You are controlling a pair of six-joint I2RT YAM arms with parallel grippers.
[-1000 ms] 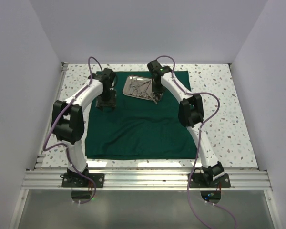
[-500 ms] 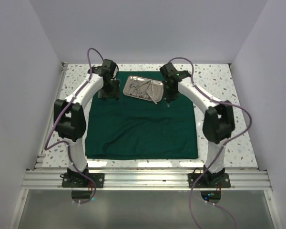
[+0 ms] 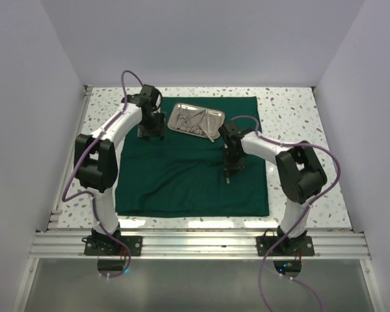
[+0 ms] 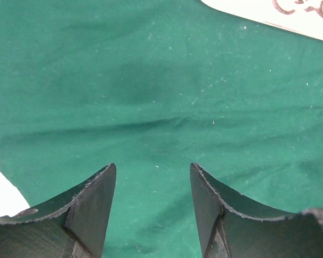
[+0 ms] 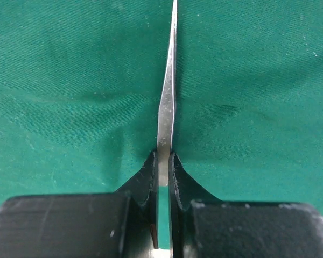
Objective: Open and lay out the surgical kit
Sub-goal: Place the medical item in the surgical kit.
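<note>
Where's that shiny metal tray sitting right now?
In the overhead view, the tray sits on the far part of the green cloth, near the middle, with the left gripper just to its left.

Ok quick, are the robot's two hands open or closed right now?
Left gripper: open, empty, above the green cloth.
Right gripper: shut on a slim silver instrument.

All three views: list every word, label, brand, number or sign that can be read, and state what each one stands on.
No readable text in any view.
green cloth: plain, no print or tag showing.
steel tray and the instruments in it: any marking is too small to read from above.
slim silver instrument clamped in the jaws of the right gripper: bare metal, no engraving visible.
</note>
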